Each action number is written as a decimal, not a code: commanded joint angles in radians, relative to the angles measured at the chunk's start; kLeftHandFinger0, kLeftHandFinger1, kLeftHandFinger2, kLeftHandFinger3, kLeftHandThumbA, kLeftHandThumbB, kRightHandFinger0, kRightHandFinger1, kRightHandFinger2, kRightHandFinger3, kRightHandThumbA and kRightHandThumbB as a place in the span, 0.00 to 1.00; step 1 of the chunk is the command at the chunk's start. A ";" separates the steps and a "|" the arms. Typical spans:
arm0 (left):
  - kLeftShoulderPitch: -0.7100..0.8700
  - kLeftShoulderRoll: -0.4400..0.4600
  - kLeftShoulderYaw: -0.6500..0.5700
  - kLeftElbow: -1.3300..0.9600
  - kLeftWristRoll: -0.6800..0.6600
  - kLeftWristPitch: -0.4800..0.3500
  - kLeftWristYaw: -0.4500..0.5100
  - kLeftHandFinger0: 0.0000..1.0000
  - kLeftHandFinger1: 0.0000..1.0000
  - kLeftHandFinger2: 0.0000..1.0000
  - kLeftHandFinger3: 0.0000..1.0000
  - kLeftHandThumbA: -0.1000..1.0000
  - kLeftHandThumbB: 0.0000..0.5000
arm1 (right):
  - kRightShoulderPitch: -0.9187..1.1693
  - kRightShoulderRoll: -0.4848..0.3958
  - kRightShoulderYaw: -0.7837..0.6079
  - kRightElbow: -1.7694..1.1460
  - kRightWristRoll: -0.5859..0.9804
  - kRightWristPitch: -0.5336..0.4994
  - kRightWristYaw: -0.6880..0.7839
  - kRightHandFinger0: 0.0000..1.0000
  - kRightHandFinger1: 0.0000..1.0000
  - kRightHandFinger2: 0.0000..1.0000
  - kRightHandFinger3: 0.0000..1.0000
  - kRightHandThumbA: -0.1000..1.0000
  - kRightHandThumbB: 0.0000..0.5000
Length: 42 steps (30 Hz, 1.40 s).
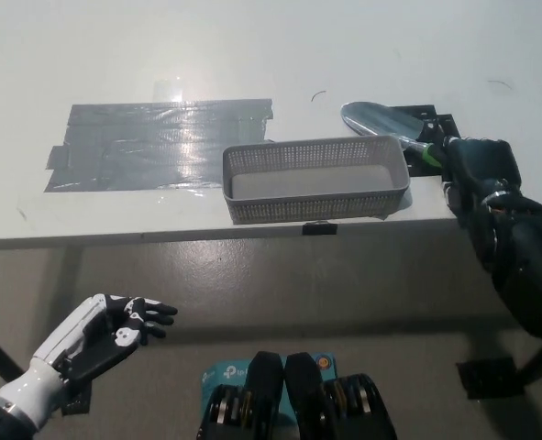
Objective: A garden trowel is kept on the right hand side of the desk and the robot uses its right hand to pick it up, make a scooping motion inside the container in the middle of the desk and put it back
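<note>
White desk (252, 55) fills the far half of the head view, with a patch of grey tape (160, 142) on its left. At its near edge, in the middle, stands a grey basket (316, 197). The trowel (376, 119) is just beyond the basket's far right corner, above black tape marks (440, 122). Its long axis runs from near right to far left, with the blade tip pointing left. The black right hand (477, 165) has its fingers clamped on the handle. The white left hand (105, 335) rests low at the near left, fingers apart and holding nothing.
</note>
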 commanded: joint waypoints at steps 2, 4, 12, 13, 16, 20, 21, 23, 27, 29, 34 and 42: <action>-0.005 0.024 -0.004 -0.012 -0.014 -0.042 -0.021 0.69 0.69 0.67 0.61 1.00 0.11 | 0.096 -0.014 -0.017 -0.016 0.039 -0.095 -0.011 0.00 0.08 0.14 0.49 0.07 0.00; -0.005 0.024 -0.004 -0.011 -0.016 -0.047 -0.022 0.69 0.69 0.67 0.60 0.99 0.07 | 0.095 -0.024 -0.032 -0.044 0.042 -0.099 -0.007 0.02 0.09 0.15 0.52 0.00 0.00; 0.005 0.023 0.003 -0.016 -0.021 -0.024 -0.014 0.67 0.66 0.63 0.56 0.97 0.06 | 0.052 -0.048 -0.115 -0.089 0.086 -0.128 0.006 0.00 0.01 0.02 0.33 0.00 0.02; 0.004 0.023 0.003 -0.016 -0.021 -0.021 -0.014 0.67 0.65 0.62 0.55 0.96 0.07 | 0.047 -0.057 -0.126 -0.118 0.094 -0.113 0.027 0.00 0.04 0.06 0.17 0.00 0.00; 0.009 0.026 0.000 -0.012 -0.018 -0.029 -0.018 0.68 0.66 0.63 0.54 0.98 0.04 | 0.027 -0.079 -0.155 -0.151 0.103 -0.103 0.034 0.00 0.17 0.38 0.67 0.00 0.00; 0.018 0.027 0.001 -0.020 -0.019 -0.022 -0.017 0.68 0.67 0.64 0.56 0.98 0.05 | -0.016 -0.100 -0.189 -0.154 0.113 -0.075 0.055 0.00 0.04 0.25 0.45 0.00 0.00; 0.018 0.026 0.003 -0.020 -0.021 -0.023 -0.017 0.68 0.67 0.64 0.56 0.97 0.05 | -0.026 -0.109 -0.202 -0.161 0.121 -0.071 0.072 0.00 0.04 0.30 0.18 0.00 0.00; 0.022 0.026 -0.002 -0.020 -0.016 -0.024 -0.017 0.69 0.68 0.65 0.57 0.98 0.07 | -0.025 -0.115 -0.214 -0.178 0.122 -0.057 0.087 0.00 0.15 0.48 0.21 0.00 0.00; 0.021 0.029 -0.004 -0.015 -0.017 -0.026 -0.020 0.69 0.68 0.64 0.57 0.97 0.06 | -0.032 -0.125 -0.232 -0.225 0.115 -0.022 0.115 0.00 0.11 0.42 0.56 0.00 0.00; 0.025 0.027 -0.004 -0.015 -0.012 -0.031 -0.016 0.69 0.67 0.63 0.54 0.96 0.05 | -0.045 -0.121 -0.249 -0.209 0.122 -0.021 0.099 0.00 0.06 0.38 0.20 0.00 0.00; 0.030 0.025 0.001 -0.021 -0.023 -0.014 -0.014 0.68 0.67 0.63 0.55 0.94 0.03 | -0.063 -0.136 -0.274 -0.189 0.132 -0.057 0.074 0.00 0.12 0.47 0.36 0.00 0.00; 0.029 0.031 0.000 -0.011 -0.018 -0.024 -0.022 0.68 0.67 0.62 0.53 0.94 0.03 | -0.056 -0.187 -0.296 -0.292 0.134 -0.066 0.105 0.00 0.00 0.36 0.18 0.00 0.05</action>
